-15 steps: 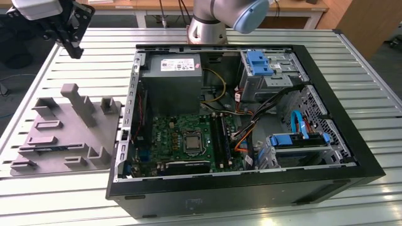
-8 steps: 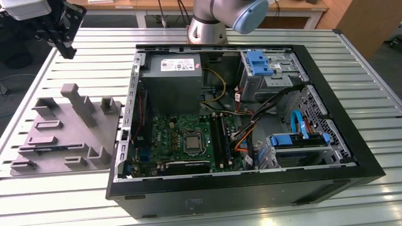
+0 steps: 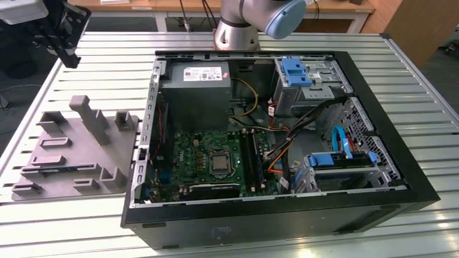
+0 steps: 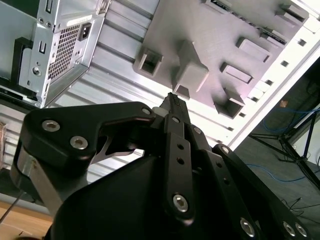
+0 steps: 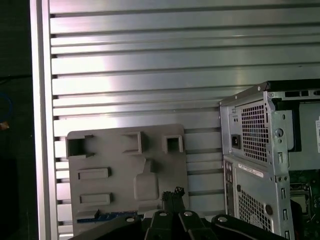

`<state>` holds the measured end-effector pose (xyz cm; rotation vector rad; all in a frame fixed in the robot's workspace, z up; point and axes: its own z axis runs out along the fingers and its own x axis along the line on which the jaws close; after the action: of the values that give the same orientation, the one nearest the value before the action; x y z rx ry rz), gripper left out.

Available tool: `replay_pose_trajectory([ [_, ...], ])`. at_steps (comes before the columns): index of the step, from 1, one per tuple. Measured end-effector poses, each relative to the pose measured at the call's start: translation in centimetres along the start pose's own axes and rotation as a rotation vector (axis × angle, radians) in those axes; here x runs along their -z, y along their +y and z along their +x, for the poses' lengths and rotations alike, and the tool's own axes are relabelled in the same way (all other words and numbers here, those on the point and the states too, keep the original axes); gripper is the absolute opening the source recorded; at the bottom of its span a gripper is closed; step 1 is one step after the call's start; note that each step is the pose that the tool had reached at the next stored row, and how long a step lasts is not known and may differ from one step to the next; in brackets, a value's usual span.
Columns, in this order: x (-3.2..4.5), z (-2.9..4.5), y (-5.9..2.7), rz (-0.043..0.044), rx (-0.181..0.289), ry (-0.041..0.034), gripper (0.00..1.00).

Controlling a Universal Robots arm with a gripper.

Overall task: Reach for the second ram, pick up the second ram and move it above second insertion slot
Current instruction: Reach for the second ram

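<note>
The second ram (image 3: 61, 168) shows as a long, thin, flat strip, dark with a blue-green tint. It stands on its long edge in a narrow slot of a grey holder (image 3: 107, 185). In the first wrist view the ram (image 5: 97, 218) is a narrow blue line along one edge of the holder (image 5: 115, 160); its chips cannot be made out.

The counter (image 3: 86, 226) is a wide top of silver metal slats running side by side, and the slats fill much of the first wrist view (image 5: 150, 65). Beyond it stands a wooden desk (image 3: 237, 6), and past the counter's edge the second wrist view catches a dark floor with loose blue cables (image 4: 280, 125). An open black computer case (image 3: 423, 193) lies on its side on the counter. Its green motherboard (image 3: 208, 161) and grey power supply (image 3: 193, 91) are exposed. The arm's silver base (image 3: 240, 27) stands behind the case. The holder, a moulded grey plate with posts and pockets, sits just beside the case on the exterior view's left.

The tool (image 3: 63, 43) is black and hangs in the air above the counter, clear of everything. In both wrist views its fingers sit together with nothing between them (image 4: 172, 100) (image 5: 172, 194). The holder (image 4: 215, 30) lies below the tool, with the tip pointing toward one of its upright posts. The ram is lower than the tool and well apart from it, untouched in its slot. The case (image 5: 255, 130) stands off to the tool's side.
</note>
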<state>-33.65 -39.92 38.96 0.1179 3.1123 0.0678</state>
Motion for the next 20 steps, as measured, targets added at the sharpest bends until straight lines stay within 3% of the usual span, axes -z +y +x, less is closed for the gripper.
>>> replay_pose_trajectory([
  [20, -0.58, 1.03, -1.68, 0.0001, 0.000, 0.0002, 0.11],
])
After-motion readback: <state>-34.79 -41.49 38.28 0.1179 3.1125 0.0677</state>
